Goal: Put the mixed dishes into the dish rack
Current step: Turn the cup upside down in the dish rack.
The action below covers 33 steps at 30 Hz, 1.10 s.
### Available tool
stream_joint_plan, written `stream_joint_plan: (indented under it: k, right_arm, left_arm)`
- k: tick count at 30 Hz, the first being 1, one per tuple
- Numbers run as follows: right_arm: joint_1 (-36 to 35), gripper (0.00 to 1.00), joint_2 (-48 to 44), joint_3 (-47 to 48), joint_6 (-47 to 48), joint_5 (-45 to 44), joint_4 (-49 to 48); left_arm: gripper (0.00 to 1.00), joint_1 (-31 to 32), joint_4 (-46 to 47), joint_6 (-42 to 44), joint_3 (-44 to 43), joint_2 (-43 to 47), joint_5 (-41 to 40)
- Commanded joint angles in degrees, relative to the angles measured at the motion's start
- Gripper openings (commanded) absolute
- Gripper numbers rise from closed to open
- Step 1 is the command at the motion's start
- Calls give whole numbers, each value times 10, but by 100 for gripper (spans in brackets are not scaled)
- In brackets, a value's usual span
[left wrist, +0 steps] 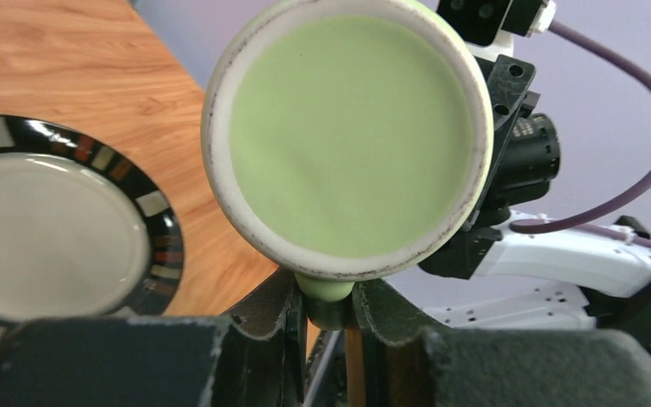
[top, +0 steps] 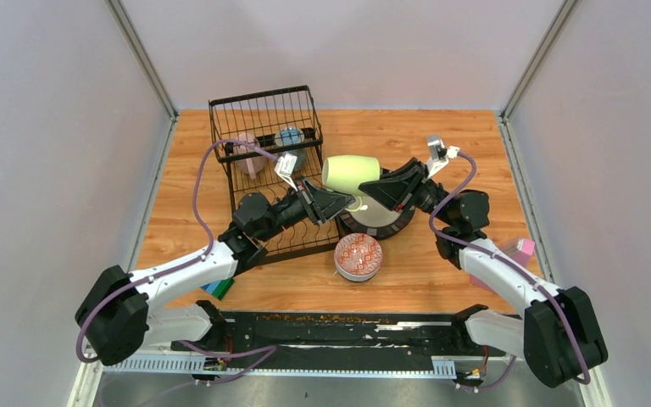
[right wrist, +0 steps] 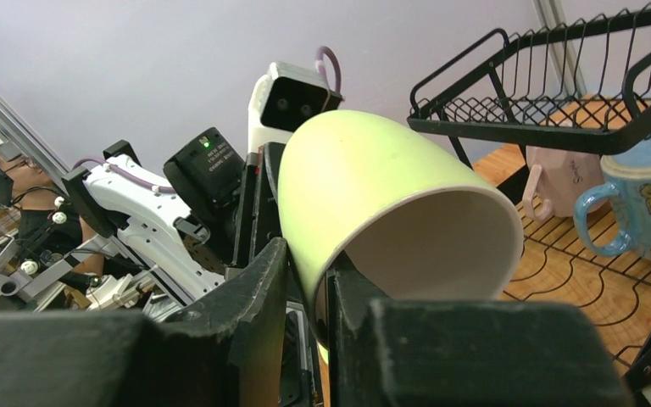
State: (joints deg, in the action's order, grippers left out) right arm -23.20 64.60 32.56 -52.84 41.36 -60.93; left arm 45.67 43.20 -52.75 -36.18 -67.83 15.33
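Little writing can be read. The black module (right wrist: 212, 154) on the left arm carries a white-lettered label beside a small green light, too small to read. The pink mug (right wrist: 564, 178) inside the dish rack (top: 258, 95) has a line of dark script on its side that cannot be made out.

The tabletop (top: 424, 284) is orange-brown wood grain. A black strip (top: 331, 326) flecked with crumbs runs along its edge, nearer than the rack. Pale grey walls (top: 347, 51) with metal corner posts stand behind the rack and to both sides of it.

- **Sponge:** one blue-green sponge (top: 218, 289) lies nearer than the rack's left front corner, partly under the left arm.
- **Bowl:** one red-patterned bowl (top: 358, 255) sits nearer than the rack, off its right front corner.
- **Container:** one pink container (top: 521, 251) lies well to the right of the rack, half hidden by the right arm.
- **Plate:** one black-rimmed plate (left wrist: 51, 229) with a cream centre rests just right of the rack's low tray.
- **Mugs:** there are three.
  - The green mug (top: 350, 172) is held on its side in the air, just right of the rack.
  - The left end effector (left wrist: 326, 309) is clamped on its handle.
  - The right end effector (right wrist: 309, 297) has one finger outside the mug and one inside its mouth, pinched on the wall at the rim.
  - The pink mug and a blue mug (right wrist: 644, 199) with yellow butterflies stand upside down side by side inside the rack, toward its far end.
- **Rack and arms:** there is one rack and there are two arms.
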Motion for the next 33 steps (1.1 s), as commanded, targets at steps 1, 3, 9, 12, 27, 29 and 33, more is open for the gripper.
stream_joint_plan:
  k: [1,3,9,12,27,29,33]
  right_arm:
    - [-3,20,32,29,-23,-5,38]
    - [-3,21,44,33,-34,2,31]
    - [-3,28,58,37,-43,9,26]
    - [-3,32,59,37,-42,4,34]
    - [-3,54,70,47,-47,13,51]
    - [-2,57,72,49,-48,16,56]
    - [-2,63,74,57,-38,17,82]
  left_arm:
    - [0,8,-30,127,-31,29,-10]
    - [0,8,-33,130,-30,33,-13]
    - [0,7,-41,138,-29,43,-19]
    - [0,7,-54,145,-28,52,-24]
    - [0,7,-114,186,-24,103,-54]
    - [0,7,-136,196,-26,111,-64]
    - [0,7,-184,219,-30,127,-90]
